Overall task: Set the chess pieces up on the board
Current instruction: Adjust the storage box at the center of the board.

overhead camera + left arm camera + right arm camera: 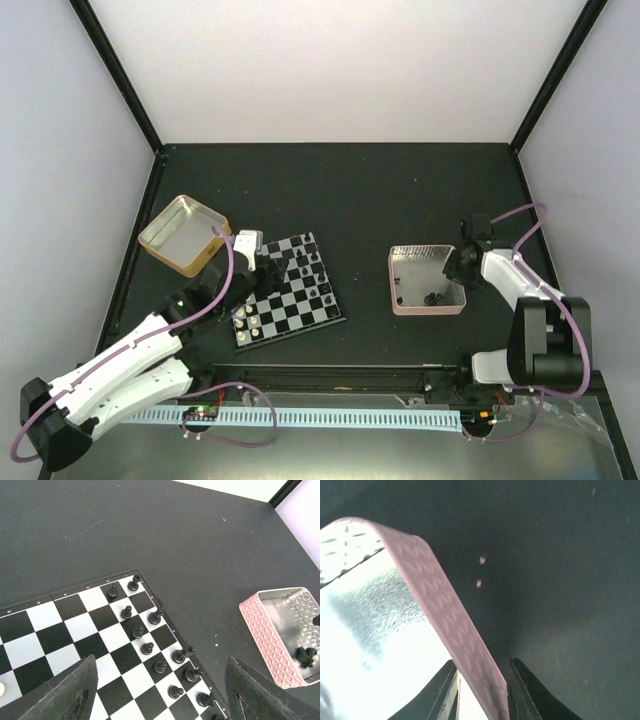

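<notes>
The right gripper (482, 662) is pinching the side wall of the pink tin (445, 610). One finger is sitting inside the tin and one outside. The left gripper (160, 659) is holding its fingers wide apart with nothing between them. It is hanging over the far left part of the board (65, 630).

The board is lying flat on the dark counter (400, 200), left of the middle and turned a little. Black chess pieces (147, 648) are standing in two rows along the board's right side, one to a square. A few white chess pieces (250, 322) are standing by the board's near left corner.

The pink tin is sitting well to the right of the board, with its open side facing up. A few more black pieces are lying inside it, close to its near wall. They are too small to tell which ones they are.

The gold tin (165, 258) is sitting near the board's far left corner, beside the left gripper. Its shiny inside is facing up.
</notes>
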`<act>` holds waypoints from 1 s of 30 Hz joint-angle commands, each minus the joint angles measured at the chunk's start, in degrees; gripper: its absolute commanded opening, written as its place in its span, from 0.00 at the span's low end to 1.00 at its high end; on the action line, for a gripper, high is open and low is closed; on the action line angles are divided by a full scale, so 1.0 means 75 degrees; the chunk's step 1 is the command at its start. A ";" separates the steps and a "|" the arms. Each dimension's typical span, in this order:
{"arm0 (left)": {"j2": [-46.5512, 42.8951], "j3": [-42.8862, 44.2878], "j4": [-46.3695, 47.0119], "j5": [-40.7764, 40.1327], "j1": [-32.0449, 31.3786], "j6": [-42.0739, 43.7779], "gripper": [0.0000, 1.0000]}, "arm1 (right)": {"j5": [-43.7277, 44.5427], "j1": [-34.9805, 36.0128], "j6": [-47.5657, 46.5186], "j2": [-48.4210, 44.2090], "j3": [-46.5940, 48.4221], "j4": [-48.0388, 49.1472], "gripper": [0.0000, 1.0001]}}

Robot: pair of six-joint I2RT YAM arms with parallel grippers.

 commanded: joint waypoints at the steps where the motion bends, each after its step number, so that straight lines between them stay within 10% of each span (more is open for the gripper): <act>1: -0.0088 0.0204 0.0169 0.0135 0.0059 0.0040 0.71 | -0.0971 -0.0012 0.0393 -0.0816 -0.0618 -0.0047 0.27; 30: 0.0266 0.0432 0.0257 0.0828 0.0095 -0.0077 0.71 | -0.2285 0.2271 0.1895 -0.2234 -0.0502 0.0810 0.25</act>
